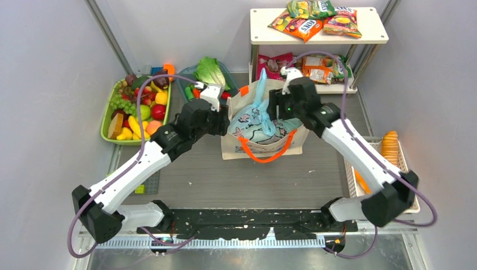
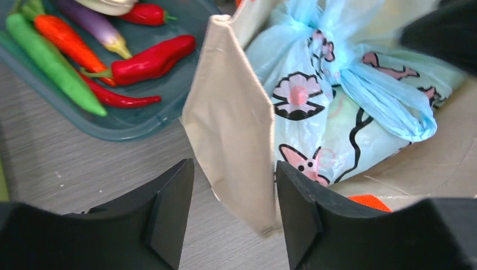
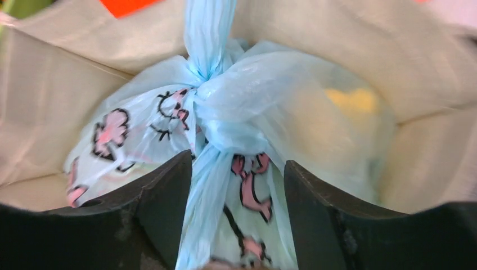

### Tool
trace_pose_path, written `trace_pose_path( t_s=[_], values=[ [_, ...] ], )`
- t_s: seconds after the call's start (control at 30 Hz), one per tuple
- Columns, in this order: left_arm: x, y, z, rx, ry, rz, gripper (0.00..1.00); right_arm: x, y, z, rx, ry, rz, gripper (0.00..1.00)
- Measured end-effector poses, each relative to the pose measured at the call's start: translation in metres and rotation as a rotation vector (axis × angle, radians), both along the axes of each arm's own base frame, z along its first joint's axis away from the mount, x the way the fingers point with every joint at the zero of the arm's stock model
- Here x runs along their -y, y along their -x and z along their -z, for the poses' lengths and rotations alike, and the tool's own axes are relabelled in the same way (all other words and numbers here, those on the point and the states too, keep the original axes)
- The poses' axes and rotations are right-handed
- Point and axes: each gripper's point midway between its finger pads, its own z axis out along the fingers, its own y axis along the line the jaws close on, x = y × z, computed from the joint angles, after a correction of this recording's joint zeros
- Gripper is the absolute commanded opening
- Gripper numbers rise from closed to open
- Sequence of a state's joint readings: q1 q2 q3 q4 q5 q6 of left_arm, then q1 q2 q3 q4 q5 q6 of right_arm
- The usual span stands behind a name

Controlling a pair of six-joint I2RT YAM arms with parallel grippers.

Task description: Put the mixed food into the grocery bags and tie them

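1. Your left claw has its jaws apart. The side wall of the canvas tote hangs between them, closer to the right-hand finger, and nothing is pinched. I judge it has just let go and is moving away.
2. Just beyond that claw, inside the tote, lies the blue plastic bag, already knotted shut.
3. Your right claw is also apart and straddles one twisted tail of the bag. The knot sits just ahead of the fingertips, and the claw is opening and leaving the tied bag.
4. A tray of vegetables lies ahead and to the left of your left claw, apart from it.
5. Snack packets sit on the shelf behind your right claw, so packing looks unfinished.
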State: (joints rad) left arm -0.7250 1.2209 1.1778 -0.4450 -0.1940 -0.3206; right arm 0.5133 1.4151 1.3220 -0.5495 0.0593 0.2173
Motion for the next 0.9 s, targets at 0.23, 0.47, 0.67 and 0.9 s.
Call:
trace_pose_path(
  t_s=[0.23,0.47,0.67,0.9],
  values=[
    [-0.048,0.008,-0.031,0.110,-0.064,-0.106,0.81,0.083,0.028,-0.118,0.321,-0.101,0.143,0.73],
    [-0.161,0.003,-0.035,0.181,-0.062,-0.438,0.82,0.178,0.054,-0.119,0.506,-0.060,0.481,0.80],
    [-0.213,0.003,0.046,0.113,-0.110,-0.655,0.86,0.203,0.038,0.008,0.465,0.052,0.590,0.77],
    [-0.226,-0.003,0.147,0.096,-0.208,-0.705,0.90,0.206,0.043,0.133,0.402,0.216,0.487,0.81]
  ],
)
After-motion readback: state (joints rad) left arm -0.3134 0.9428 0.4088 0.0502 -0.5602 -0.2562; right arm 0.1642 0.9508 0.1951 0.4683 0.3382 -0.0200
